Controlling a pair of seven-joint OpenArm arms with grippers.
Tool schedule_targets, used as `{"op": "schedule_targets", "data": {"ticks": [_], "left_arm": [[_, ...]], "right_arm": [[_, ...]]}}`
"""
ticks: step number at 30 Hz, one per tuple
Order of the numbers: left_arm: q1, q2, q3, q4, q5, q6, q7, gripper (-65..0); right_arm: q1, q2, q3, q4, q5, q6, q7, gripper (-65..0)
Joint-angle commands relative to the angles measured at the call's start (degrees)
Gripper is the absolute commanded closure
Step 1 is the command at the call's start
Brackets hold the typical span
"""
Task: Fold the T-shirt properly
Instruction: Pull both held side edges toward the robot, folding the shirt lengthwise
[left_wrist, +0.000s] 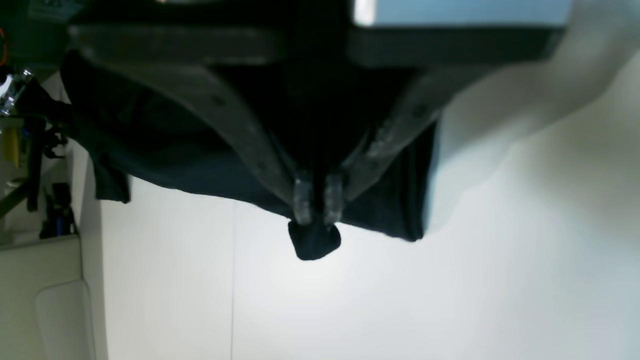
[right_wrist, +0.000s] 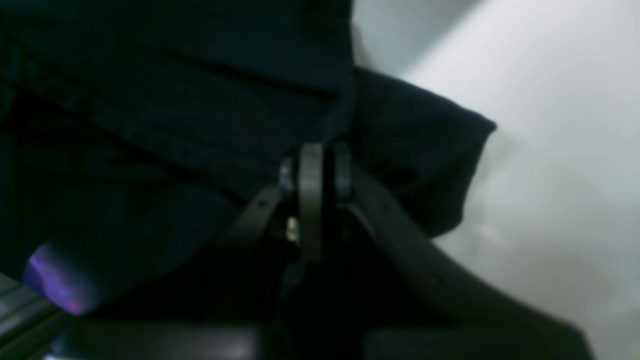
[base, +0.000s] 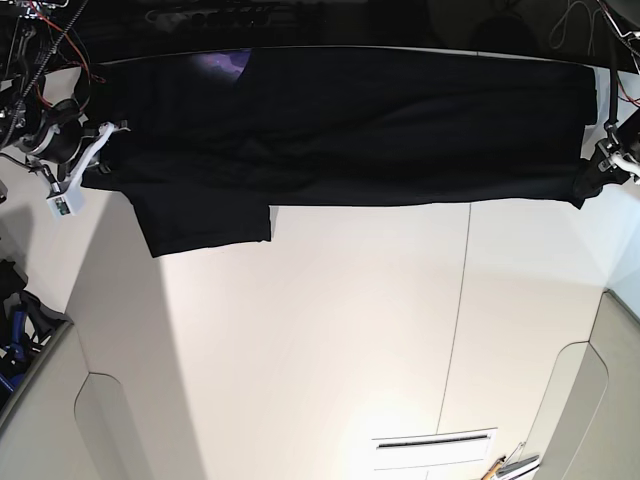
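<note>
Since you had both ends pinched, quick notes:
shirt: T-shirt (base: 380, 130) was stretched along the far edge of the tabletop (base: 350, 330), one sleeve flopped forward.
left end effector (left_wrist: 318, 202): clamped narrow on a hem corner.
right end effector (right_wrist: 316, 170): clamped on cloth too.
tip: you'd want both ends moving level, same tension.
containers: none I could see.

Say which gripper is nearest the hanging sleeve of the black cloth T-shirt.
The right gripper, at base view's left: the sleeve droops beside it. The left gripper pinches the black T-shirt's far, straight end.
</note>
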Motion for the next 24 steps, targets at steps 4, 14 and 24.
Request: {"op": "schedule_targets", "data": {"ticks": [4,14,24], "left_arm": [[0.81,-1.46,-0.39,1.01,-1.51,-0.52,-0.70,0.0],[1.09,-1.44,-0.39,1.01,-1.51,-0.52,1.25,0.0],[1.07,-1.46,-0.42,1.01,-3.72,-0.52,1.42,-17.9]], "right_arm": [[0.31,0.94,0.50,0.96,-2.45,-0.07,0.87,0.0],[0.31,0.94,0.50,0.96,-3.98,-1.55,0.90,0.0],[0.48,0.96,0.50,1.01,-4.04,-1.70,1.03,-16.5]]}}
